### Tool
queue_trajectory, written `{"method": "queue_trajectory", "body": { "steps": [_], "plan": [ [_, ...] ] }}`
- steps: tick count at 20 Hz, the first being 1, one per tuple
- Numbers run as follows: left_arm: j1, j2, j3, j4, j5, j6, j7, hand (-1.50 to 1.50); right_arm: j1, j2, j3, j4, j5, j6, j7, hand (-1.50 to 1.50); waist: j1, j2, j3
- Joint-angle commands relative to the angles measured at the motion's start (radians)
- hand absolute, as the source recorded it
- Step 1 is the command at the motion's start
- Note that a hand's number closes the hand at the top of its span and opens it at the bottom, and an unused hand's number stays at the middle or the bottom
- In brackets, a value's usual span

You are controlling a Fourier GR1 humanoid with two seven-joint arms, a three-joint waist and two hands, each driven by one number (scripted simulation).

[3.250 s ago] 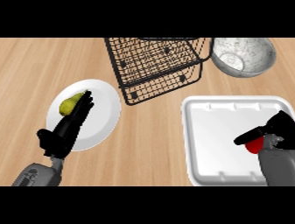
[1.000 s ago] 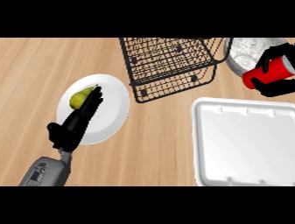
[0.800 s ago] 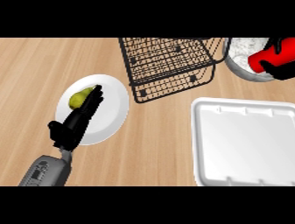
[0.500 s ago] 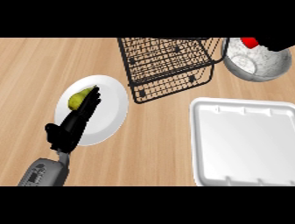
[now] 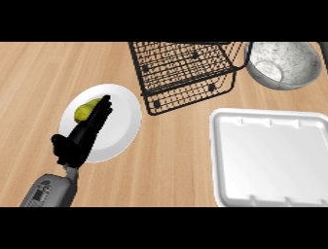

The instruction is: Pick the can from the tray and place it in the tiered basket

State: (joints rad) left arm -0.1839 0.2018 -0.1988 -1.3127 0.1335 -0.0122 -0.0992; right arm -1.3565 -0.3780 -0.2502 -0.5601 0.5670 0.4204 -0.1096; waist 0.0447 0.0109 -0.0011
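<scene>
No writing or label is legible anywhere. Left hand [image 5: 80, 138] lies over the white plate [image 5: 123, 121], fingers straight and together, partly hiding a yellow-green fruit [image 5: 87, 109]. Black wire tiered basket [image 5: 184, 73] stands far centre, top cut off. White tray [image 5: 281, 158] sits near right; grey bowl [image 5: 285, 63] far right. Can and right hand are out of view.

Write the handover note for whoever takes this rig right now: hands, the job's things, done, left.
Left hand: open, resting over the white plate beside a yellow-green fruit.
Right hand: out of view, state unknown.
Can: not visible anywhere.
Tray: holds nothing, so the pick is done.
Tiered basket: no can visible inside.
Grey bowl sits right of the basket.
Left: confirm where the can is, place it in the basket.
</scene>
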Motion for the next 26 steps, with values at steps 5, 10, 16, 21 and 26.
{"method": "queue_trajectory", "body": {
  "steps": [5, 10, 16, 21, 26],
  "plan": [
    [0.034, -0.016, -0.012, -0.007, -0.021, -0.006, -0.032, 0.00, -0.160, 0.118, 0.034, 0.180, 0.055, -0.087, 0.051, 1.50, 0.013, 0.007, 0.000],
    [-0.027, 0.007, 0.021, -0.010, 0.003, -0.034, 0.024, 0.00, -0.148, 0.195, 0.044, 0.254, 0.074, -0.160, 0.005, 1.50, 0.021, 0.013, 0.000],
    [-0.024, -0.025, 0.016, -0.002, -0.019, -0.006, 0.015, 0.00, -0.165, 0.246, 0.032, 0.305, 0.069, -0.195, -0.022, 1.50, 0.010, 0.009, 0.000],
    [0.003, -0.017, 0.016, 0.002, -0.019, -0.029, 0.007, 0.00, -0.176, 0.296, -0.007, 0.348, 0.027, -0.168, -0.002, 1.50, 0.011, 0.008, 0.000],
    [-0.021, -0.022, 0.018, -0.008, -0.016, -0.029, 0.040, 0.00, -0.236, 0.285, -0.108, 0.415, -0.069, -0.091, 0.157, 1.50, 0.015, 0.008, 0.000]
  ]
}}
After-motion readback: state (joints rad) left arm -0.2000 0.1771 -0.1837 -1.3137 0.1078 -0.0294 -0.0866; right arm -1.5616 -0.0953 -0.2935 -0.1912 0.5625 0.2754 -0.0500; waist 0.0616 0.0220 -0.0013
